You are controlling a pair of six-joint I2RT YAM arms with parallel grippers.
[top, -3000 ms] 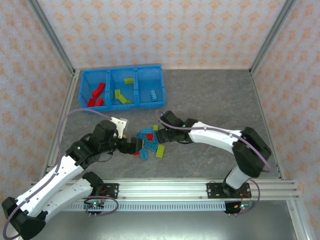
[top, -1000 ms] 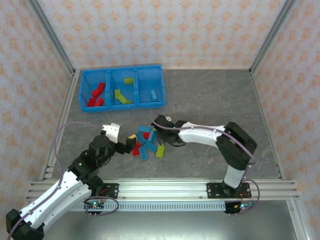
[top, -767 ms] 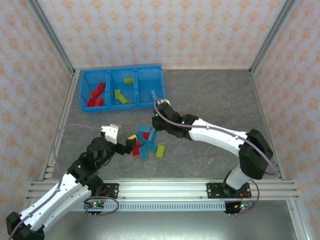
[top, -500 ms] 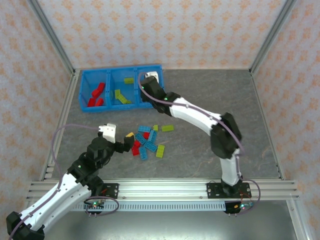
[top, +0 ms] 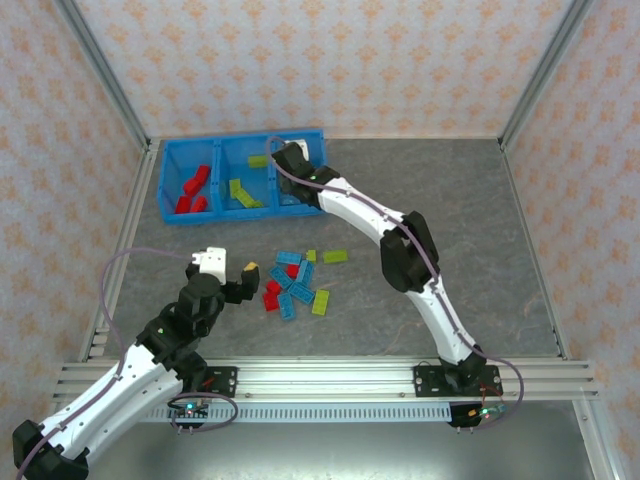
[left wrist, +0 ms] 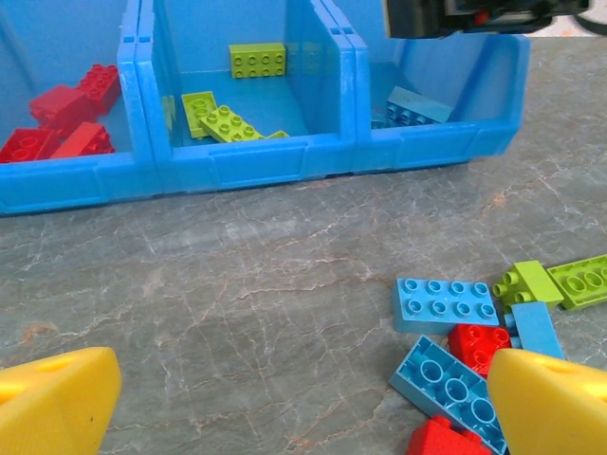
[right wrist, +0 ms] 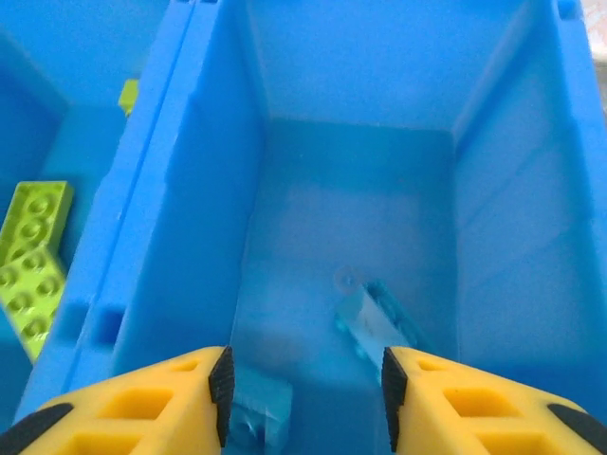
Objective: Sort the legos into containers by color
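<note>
1. Three square compartments make up a long bright blue plastic bin (top: pixel 240 213). My right gripper (right wrist: pixel 303 379) hangs over the right-hand one, jaws half open and empty.
2. A blurred light blue studded brick (right wrist: pixel 375 322) lies inside, below it.
3. My left gripper (left wrist: pixel 303 398), wide and empty, hovers beside loose bricks (top: pixel 296 282) on the grey table (top: pixel 450 200).
4. I'd lift the right gripper straight up, clear of the walls.

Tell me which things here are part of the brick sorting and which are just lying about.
Job: loose bricks, sorted bricks, blue bin, left gripper, right gripper.
Just there: metal rail, patterned walls.
</note>
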